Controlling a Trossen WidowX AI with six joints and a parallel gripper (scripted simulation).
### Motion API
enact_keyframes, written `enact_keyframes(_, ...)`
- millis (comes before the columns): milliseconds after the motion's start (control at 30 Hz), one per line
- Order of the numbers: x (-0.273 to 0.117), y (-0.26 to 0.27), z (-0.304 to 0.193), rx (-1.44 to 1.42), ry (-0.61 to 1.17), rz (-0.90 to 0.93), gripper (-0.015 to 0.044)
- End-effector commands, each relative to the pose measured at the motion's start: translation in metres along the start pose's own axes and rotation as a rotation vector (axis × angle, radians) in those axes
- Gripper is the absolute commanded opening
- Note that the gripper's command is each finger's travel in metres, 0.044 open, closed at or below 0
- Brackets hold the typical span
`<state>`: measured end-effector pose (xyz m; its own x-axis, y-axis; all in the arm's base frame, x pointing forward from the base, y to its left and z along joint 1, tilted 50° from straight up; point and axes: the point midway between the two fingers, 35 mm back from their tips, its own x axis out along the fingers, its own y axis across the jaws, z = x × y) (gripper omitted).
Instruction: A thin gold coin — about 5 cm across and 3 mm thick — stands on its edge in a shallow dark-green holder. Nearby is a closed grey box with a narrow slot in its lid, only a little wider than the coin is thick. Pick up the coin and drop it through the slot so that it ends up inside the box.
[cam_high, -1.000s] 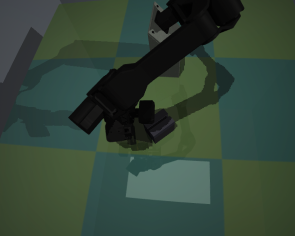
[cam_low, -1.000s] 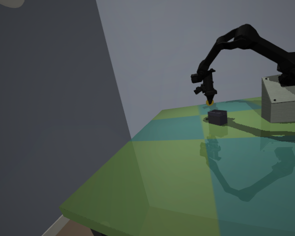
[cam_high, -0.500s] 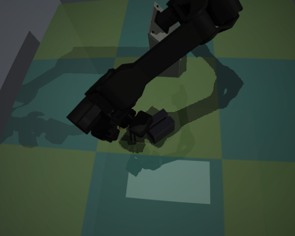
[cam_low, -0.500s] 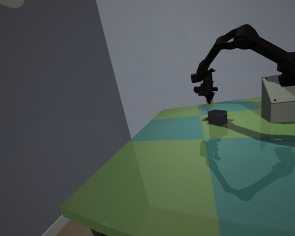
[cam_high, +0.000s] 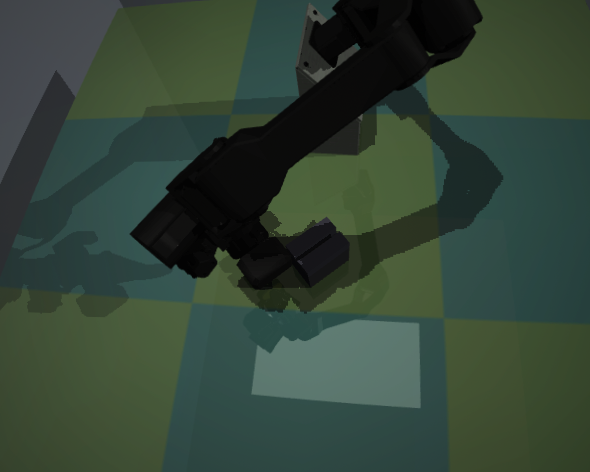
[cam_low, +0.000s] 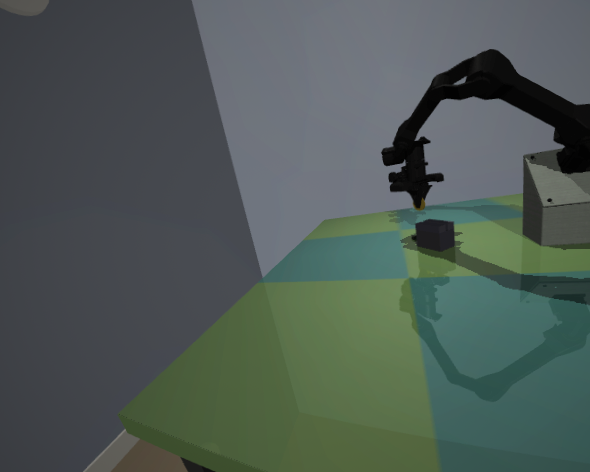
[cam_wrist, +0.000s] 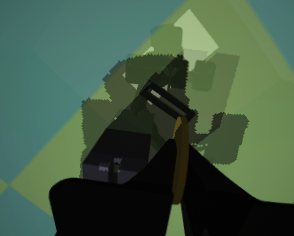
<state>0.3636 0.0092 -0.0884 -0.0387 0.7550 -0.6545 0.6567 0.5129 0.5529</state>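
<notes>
My gripper (cam_low: 419, 205) (cam_wrist: 175, 145) is shut on the gold coin (cam_low: 422, 204) (cam_wrist: 181, 160) and holds it on edge, above the table. The empty dark holder (cam_wrist: 188, 116) lies on the table below; in the wrist view its end is just beyond the coin's far edge. The closed grey box (cam_high: 325, 264) (cam_low: 434, 237) (cam_wrist: 95, 171) stands beside it, at the lower left in the wrist view, partly hidden by a finger. A slot runs across its lid in the top view. In that view the arm hides the coin, the fingertips and the holder.
The arm's grey base block (cam_high: 337, 140) (cam_low: 565, 225) stands behind the box in the top view and right of it in the exterior view. The arm's shadows fall over the box area. A bright patch (cam_high: 350, 370) shows on the checkered table (cam_high: 525, 400) (cam_low: 320, 350).
</notes>
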Motion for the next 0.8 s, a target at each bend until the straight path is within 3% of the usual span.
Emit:
enact_keyframes(0, 0.000, -0.001, 0.000, 0.023, 0.002, -0.004, 0.0000)
enact_keyframes(767, 0.000, 0.032, -0.049, 0.025, 0.002, -0.005, 0.0000)
